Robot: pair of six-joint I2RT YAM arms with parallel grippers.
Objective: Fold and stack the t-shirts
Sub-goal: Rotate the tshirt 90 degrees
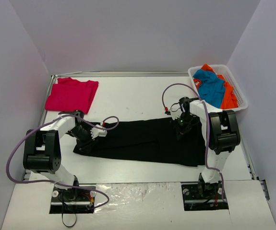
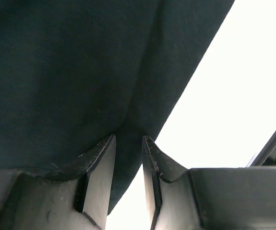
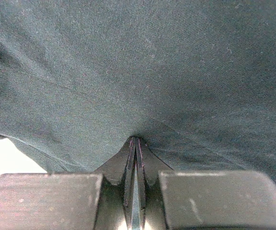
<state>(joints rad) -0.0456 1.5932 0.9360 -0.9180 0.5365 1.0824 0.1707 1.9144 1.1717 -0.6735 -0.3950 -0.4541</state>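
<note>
A large black t-shirt lies as a long band across the middle of the table; its star mark is hidden. My left gripper is low at the shirt's left end. In the left wrist view the left gripper has its jaws a little apart, with the edge of the black cloth lying between the tips. My right gripper is at the shirt's far right part. In the right wrist view the right gripper is shut and pinches a pucker of the black cloth. A folded crimson-red t-shirt lies at the back left.
A white basket stands at the back right and holds a blue t-shirt and an orange t-shirt. Grey walls close in the back and both sides. Cables loop from both arms over the table.
</note>
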